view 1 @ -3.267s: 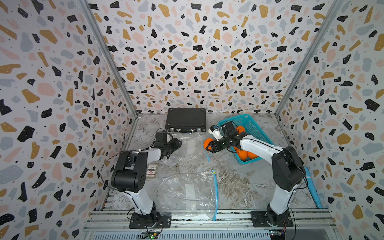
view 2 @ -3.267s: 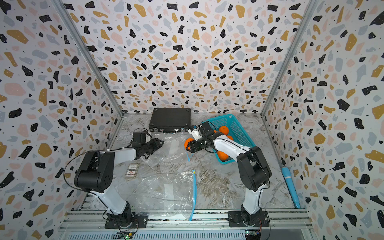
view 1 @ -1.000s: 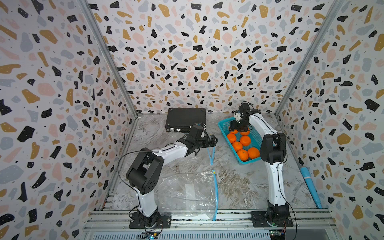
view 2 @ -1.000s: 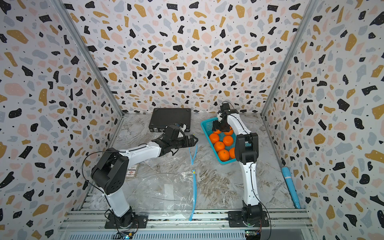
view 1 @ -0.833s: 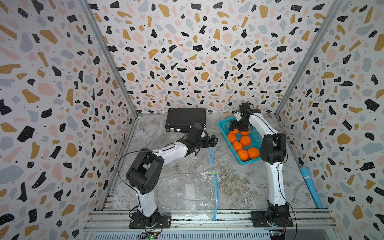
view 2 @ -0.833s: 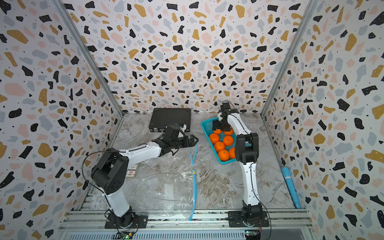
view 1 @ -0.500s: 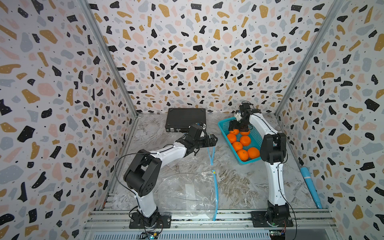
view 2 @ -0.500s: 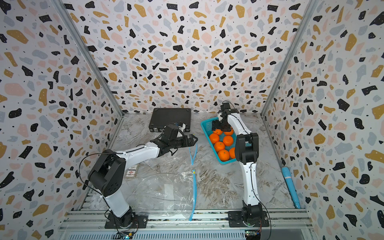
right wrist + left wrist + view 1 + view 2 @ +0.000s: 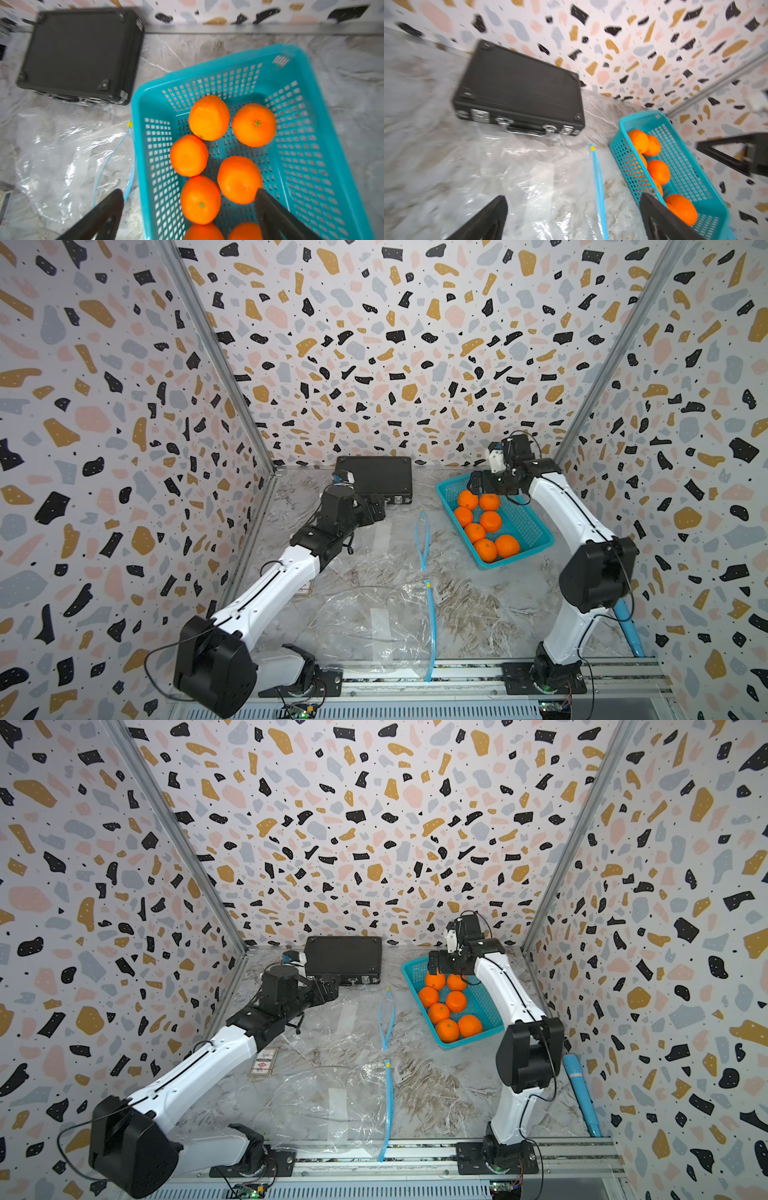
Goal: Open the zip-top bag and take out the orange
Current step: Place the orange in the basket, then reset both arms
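Right hand [image 9: 189, 192] spread wide, empty, over oranges [image 9: 208, 117] in the teal basket [image 9: 139, 166]. Left hand [image 9: 573, 202] also spread, empty, above the far zip-top bag [image 9: 529, 176] on the bench [image 9: 478, 614], zip parted.

Both top views look down from high at the front over the whole tabletop [image 9: 478, 614]. Each wrist view sits well above the table, and both share the basket [image 9: 138, 145].

The oranges [image 9: 490, 521] are bright orange, in a turquoise basket [image 9: 530, 526] with gridded holes. The far case [image 9: 374, 477] is ribbed black with silver latches. The clear far bag [image 9: 386, 541] and near bag [image 9: 374, 626] have blue zip strips [image 9: 431, 630]. The table [image 9: 478, 614] is grey-brown marble; the walls [image 9: 395, 344] are white with black, ochre, pink and grey flecks
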Controlling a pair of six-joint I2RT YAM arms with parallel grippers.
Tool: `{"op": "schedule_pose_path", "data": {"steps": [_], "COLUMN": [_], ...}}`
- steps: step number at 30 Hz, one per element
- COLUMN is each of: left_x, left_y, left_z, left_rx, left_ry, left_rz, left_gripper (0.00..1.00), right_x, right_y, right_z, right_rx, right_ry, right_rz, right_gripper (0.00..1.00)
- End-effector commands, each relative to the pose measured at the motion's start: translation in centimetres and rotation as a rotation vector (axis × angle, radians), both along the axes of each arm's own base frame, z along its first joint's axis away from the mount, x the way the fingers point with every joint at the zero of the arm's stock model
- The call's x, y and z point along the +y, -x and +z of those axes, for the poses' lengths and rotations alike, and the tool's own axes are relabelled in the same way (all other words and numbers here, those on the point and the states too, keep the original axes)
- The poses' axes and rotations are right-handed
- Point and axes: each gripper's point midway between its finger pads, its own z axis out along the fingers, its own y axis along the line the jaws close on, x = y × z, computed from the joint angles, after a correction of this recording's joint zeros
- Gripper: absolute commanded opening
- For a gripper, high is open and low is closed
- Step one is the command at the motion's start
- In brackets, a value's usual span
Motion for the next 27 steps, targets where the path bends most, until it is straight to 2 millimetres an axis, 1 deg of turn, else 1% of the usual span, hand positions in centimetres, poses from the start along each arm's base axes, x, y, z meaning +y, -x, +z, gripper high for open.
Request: {"op": "schedule_pose_path", "data": {"steps": [1,3,5,6,8,10,11,13,14,15,17,19,20,21,22,23,24,25,27], "left_x": [5.4,7.7,9.0,9.5,10.7,11.0,11.4,12.2,12.6,12.7,13.0,13.2,13.2,13.5,14.1,14.3,13.9,13.8,14.3], "left_y": [2.7,4.0,4.5,4.8,5.3,5.5,5.6,5.7,5.8,5.8,6.0,6.2,6.1,6.0,5.9,5.7,5.4,5.2,4.7], "left_z": [-1.5,-1.9,-2.6,-3.1,-4.2,-5.2,-5.5,-6.4,-6.7,-6.9,-6.5,-5.7,-5.4,-5.6,-5.9,-6.5,-6.7,-6.9,-7.7], "left_rx": [0.04,-0.008,-0.088,-0.125,-0.147,-0.139,-0.128,-0.099,-0.081,-0.081,-0.099,-0.13,-0.144,-0.154,-0.166,-0.172,-0.197,-0.207,-0.203], "left_ry": [-0.172,-0.246,-0.287,-0.304,-0.322,-0.339,-0.359,-0.382,-0.397,-0.413,-0.426,-0.418,-0.442,-0.474,-0.509,-0.512,-0.515,-0.526,-0.546], "left_rz": [0.14,0.207,0.244,0.255,0.307,0.301,0.32,0.351,0.369,0.365,0.375,0.388,0.379,0.39,0.416,0.422,0.391,0.379,0.389], "left_gripper": [0.99,0.99,0.99,0.99,0.99,0.99,0.99,0.99,0.99,0.99,0.99,0.99,0.99,0.99,0.99,0.99,0.99,0.99,0.99], "right_x": [-1.5,-2.9,-3.9,-4.9,-6.7,-9.0,-9.7,-11.3,-12.1,-12.7,-13.9,-15.6,-16.6,-17.2,-17.4,-17.1,-16.8,-16.7,-16.3], "right_y": [3.4,5.9,7.9,8.9,10.3,11.3,11.6,11.7,11.6,11.3,10.4,9.7,9.3,9.0,8.9,8.4,8.3,8.3,8.5], "right_z": [2.8,2.1,1.2,0.5,-1.7,-3.5,-4.1,-4.8,-5.0,-5.0,-4.8,-4.6,-5.0,-5.8,-6.8,-7.4,-8.2,-8.5,-9.3], "right_rx": [-0.127,-0.192,-0.266,-0.294,-0.318,-0.315,-0.328,-0.348,-0.346,-0.339,-0.325,-0.319,-0.312,-0.304,-0.286,-0.31,-0.337,-0.378,-0.413], "right_ry": [0.032,0.062,0.086,0.108,0.152,0.213,0.24,0.276,0.277,0.274,0.266,0.313,0.329,0.327,0.277,0.198,0.166,0.162,0.177], "right_rz": [-0.004,-0.034,-0.045,-0.074,-0.144,-0.253,-0.273,-0.339,-0.372,-0.392,-0.424,-0.48,-0.512,-0.532,-0.54,-0.526,-0.517,-0.507,-0.466], "right_gripper": [1.0,1.0,1.0,1.0,1.0,1.0,1.0,1.0,1.0,1.0,1.0,1.0,0.99,0.99,1.0,1.0,0.99,0.99,1.0]}}
